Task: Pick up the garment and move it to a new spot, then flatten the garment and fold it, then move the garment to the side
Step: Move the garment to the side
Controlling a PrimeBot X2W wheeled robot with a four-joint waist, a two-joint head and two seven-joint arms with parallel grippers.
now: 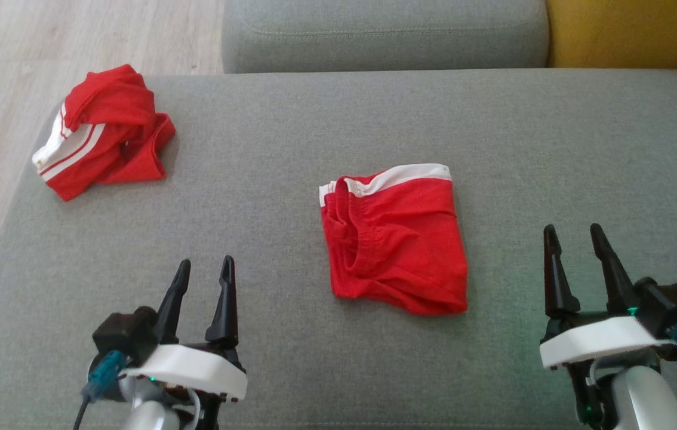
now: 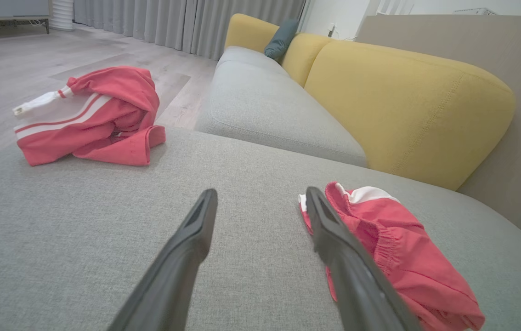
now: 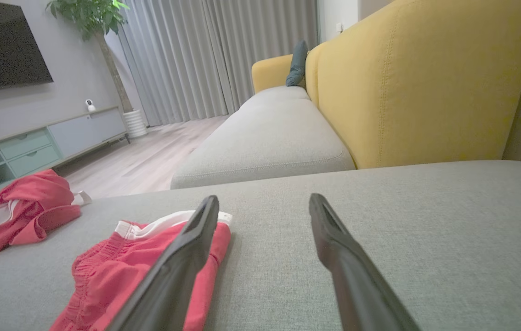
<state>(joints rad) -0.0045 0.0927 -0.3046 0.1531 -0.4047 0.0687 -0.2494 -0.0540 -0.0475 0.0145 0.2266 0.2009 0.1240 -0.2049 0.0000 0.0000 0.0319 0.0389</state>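
Note:
A red garment (image 1: 398,239) with a white waistband lies folded into a rough square in the middle of the grey cushion (image 1: 338,119). It shows in the left wrist view as the garment (image 2: 403,248) beside the right finger, and in the right wrist view as the garment (image 3: 118,271) behind the left finger. My left gripper (image 1: 207,261) (image 2: 261,192) hovers open to its lower left, holding nothing. To the garment's right, my right gripper (image 1: 572,227) (image 3: 264,197) stands open and empty. Neither touches the cloth.
A second red garment (image 1: 105,131) (image 2: 99,115) (image 3: 26,207) with white stripes lies crumpled at the cushion's far left corner, near the edge over the wooden floor (image 1: 46,36). Another grey seat (image 1: 386,30) and a yellow backrest (image 1: 631,30) lie beyond.

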